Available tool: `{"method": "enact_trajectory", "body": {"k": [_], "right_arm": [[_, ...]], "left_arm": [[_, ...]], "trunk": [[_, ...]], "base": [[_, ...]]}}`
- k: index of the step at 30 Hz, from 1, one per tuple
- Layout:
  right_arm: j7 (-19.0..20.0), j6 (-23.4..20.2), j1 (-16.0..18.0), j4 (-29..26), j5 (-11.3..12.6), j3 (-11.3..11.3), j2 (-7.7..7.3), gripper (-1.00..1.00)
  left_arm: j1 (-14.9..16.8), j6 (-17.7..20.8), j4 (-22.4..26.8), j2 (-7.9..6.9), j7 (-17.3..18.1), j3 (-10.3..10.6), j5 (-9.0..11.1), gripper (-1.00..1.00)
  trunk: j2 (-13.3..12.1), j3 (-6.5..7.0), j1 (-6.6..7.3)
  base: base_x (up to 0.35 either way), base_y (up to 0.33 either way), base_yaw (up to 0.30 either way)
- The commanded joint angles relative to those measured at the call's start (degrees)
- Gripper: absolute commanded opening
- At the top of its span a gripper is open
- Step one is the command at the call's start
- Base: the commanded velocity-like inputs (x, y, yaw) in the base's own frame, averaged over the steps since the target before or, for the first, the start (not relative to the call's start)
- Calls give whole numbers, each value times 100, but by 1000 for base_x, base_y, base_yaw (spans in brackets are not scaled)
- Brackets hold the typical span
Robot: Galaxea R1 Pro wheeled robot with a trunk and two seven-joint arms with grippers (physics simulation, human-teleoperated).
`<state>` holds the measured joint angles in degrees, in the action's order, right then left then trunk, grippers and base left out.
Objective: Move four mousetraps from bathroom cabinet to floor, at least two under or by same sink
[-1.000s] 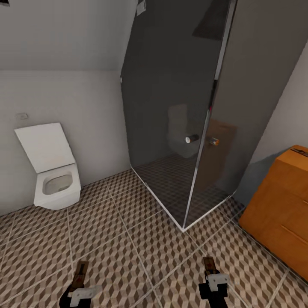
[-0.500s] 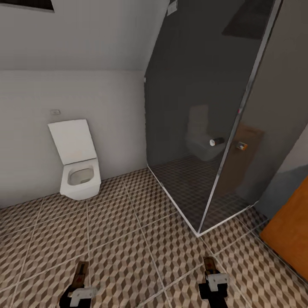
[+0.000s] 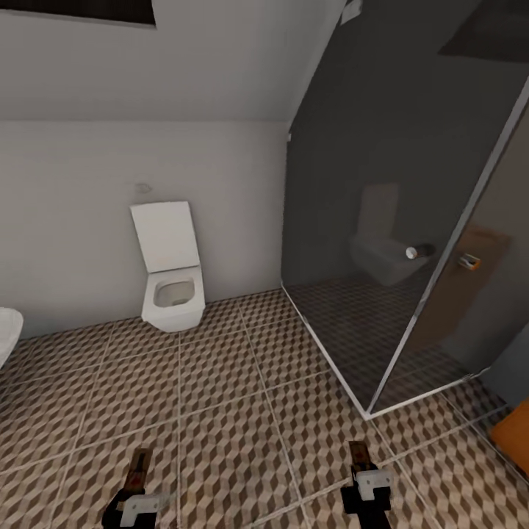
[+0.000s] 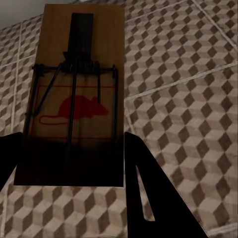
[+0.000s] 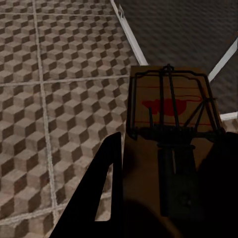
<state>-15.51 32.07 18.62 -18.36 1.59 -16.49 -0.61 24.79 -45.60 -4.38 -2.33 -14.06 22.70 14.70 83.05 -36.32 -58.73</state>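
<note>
Each hand carries a mousetrap over the bathroom floor point(image 3: 220, 382), which is tiled in a brown-and-beige cube pattern. In the head view my left gripper point(image 3: 138, 470) is shut on one small brown mousetrap point(image 3: 139, 464), and my right gripper point(image 3: 360, 459) is shut on another mousetrap point(image 3: 358, 452). The left wrist view shows its mousetrap point(image 4: 74, 99), a board with a red mouse print and dark wire, between the black fingers point(image 4: 144, 188). The right wrist view shows the other mousetrap point(image 5: 168, 114) between its fingers point(image 5: 104, 188). Only an orange corner of the cabinet point(image 3: 514, 441) shows at the right edge. The sink is out of view.
A white toilet point(image 3: 173, 290) with its lid up stands against the far wall. A glass shower enclosure point(image 3: 397, 279) fills the right, its corner post reaching the floor ahead of my right arm. A white rounded edge point(image 3: 6, 334) shows at the far left.
The camera has turned left: toilet and shower have slid right in the picture and the cabinet has nearly left it. Both grippers keep hold of their mousetraps.
</note>
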Motion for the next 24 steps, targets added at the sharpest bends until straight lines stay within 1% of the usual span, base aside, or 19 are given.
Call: {"method": "enact_trajectory", "body": {"k": [1,24], "right_arm": [[-32,12,2,-1,26,-48,-4,-100],[-32,16,3,-1,26,-48,-1,-100]], "left_arm": [[9,-23,-20,6,-9,51,25,-100],[9,-20,-21,4,-9,51,27,-100]], "trunk": [[3,-5,0],[3,-5,0]], "base": [[0,0,288],[0,0,288]]}}
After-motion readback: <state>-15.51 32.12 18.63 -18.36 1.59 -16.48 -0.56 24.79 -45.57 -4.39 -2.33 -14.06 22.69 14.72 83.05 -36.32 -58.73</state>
